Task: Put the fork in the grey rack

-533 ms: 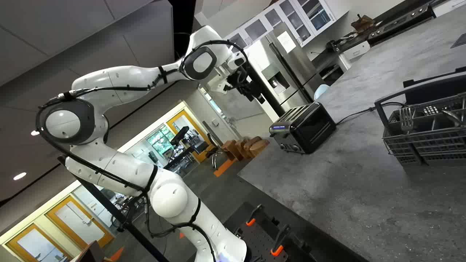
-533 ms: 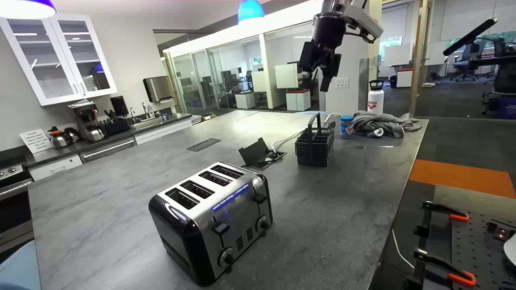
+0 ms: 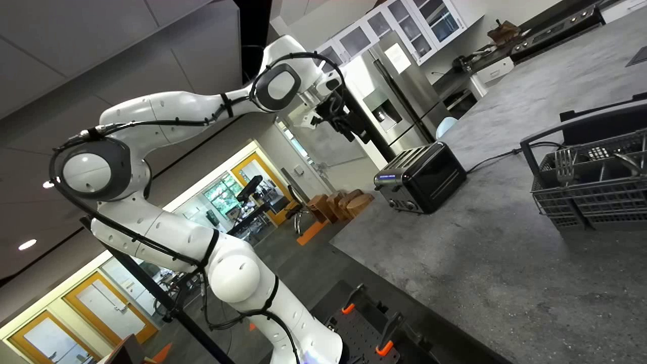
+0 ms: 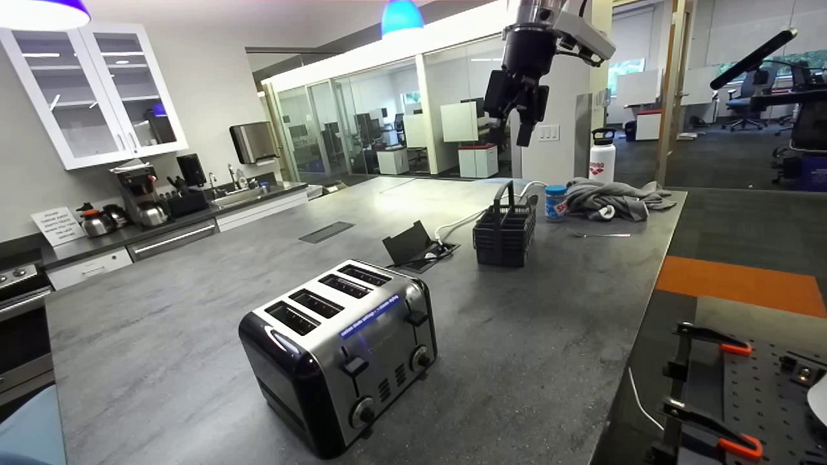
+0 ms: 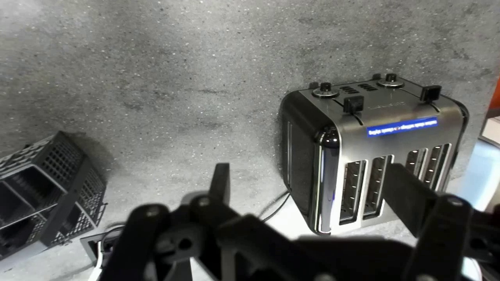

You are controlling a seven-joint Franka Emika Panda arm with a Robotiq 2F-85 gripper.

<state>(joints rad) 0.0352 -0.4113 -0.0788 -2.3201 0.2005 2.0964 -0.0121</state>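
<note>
The grey rack (image 3: 614,199) is a dark grey mesh basket with an arched handle; it also shows in an exterior view (image 4: 502,239) and, cut off, at the left of the wrist view (image 5: 64,168). A silver fork (image 3: 564,166) stands tines up at the rack's near compartments, apparently inside; its lower part is hidden. My gripper (image 3: 358,137) is high above the counter, well away from the rack. It also shows in an exterior view (image 4: 510,135). In the wrist view my gripper (image 5: 308,169) has its fingers wide apart with nothing between them.
A steel and black toaster (image 4: 381,355) stands below my gripper. An open outlet lid (image 4: 410,242) with cables is beside the rack. A thin utensil (image 4: 604,235), kind unclear, lies near a blue-lidded jar (image 4: 555,203) and a grey cloth (image 4: 610,199). Another silver utensil (image 3: 628,163) is in the rack.
My gripper has shifted slightly to the right in both exterior views. The fork, rack and toaster have not moved.
</note>
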